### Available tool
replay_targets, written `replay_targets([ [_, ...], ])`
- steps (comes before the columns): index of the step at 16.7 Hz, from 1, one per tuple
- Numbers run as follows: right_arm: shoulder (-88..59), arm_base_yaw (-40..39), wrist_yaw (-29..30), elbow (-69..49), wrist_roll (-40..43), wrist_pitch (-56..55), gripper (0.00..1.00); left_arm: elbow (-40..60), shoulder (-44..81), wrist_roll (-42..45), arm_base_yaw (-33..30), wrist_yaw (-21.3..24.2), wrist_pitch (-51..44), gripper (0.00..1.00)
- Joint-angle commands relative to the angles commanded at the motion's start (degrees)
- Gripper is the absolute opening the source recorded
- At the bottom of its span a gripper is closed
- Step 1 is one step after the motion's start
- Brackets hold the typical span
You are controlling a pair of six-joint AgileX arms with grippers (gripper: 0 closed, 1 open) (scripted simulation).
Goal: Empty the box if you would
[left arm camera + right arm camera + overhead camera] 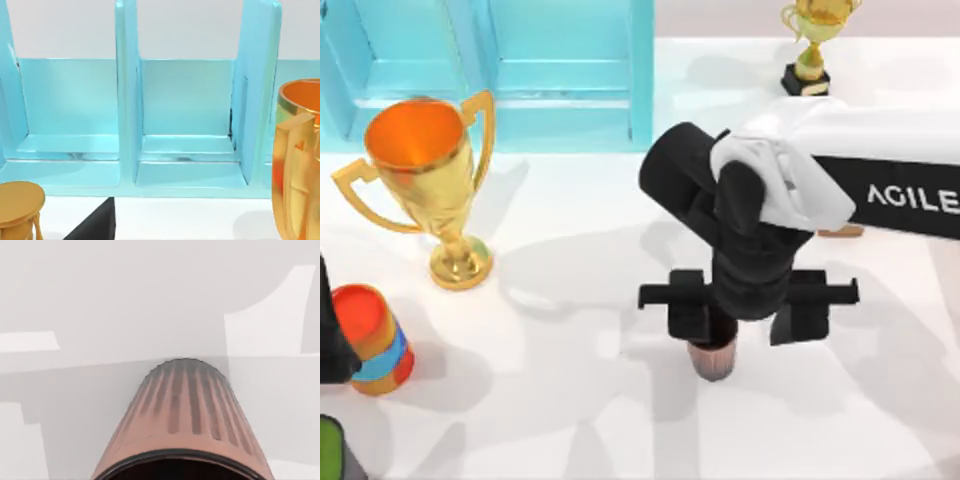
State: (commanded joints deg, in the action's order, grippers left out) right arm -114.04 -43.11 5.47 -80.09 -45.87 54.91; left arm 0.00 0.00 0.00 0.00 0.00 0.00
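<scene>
Box [560, 70]: you see turquoise, smooth-walled compartments at the table's far edge, behind the gold trophy [425, 180]. Nearer you, right gripper [748, 305], fingers spread, stands above a ribbed, tapered brown cup [712, 358].

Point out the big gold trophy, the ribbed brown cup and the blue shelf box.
big gold trophy [420, 150]: top view, on its bowl.
ribbed brown cup [185, 405]: right wrist view, on its ribbed side.
blue shelf box [187, 97]: left wrist view, on its middle compartment's back wall.
</scene>
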Motion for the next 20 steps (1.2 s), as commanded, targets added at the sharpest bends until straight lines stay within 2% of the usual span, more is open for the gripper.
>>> replay_targets([
  [1,0.0,0.0,0.0,0.0,0.0,0.0,0.98,0.0,0.0,0.0,0.0,0.0,0.0,1.0],
  [2,0.0,0.0,0.0,0.0,0.0,0.0,1.0,0.0,0.0,0.0,0.0,0.0,0.0,1.0],
  [12,0.1,0.0,0.0,-0.9,0.0,0.8,1.0,0.0,0.0,0.0,0.0,0.0,0.0,1.0],
  [20,2.2,0.0,0.0,-14.1,0.0,17.5,1.0,0.0,0.0,0.0,0.0,0.0,0.0,1.0],
])
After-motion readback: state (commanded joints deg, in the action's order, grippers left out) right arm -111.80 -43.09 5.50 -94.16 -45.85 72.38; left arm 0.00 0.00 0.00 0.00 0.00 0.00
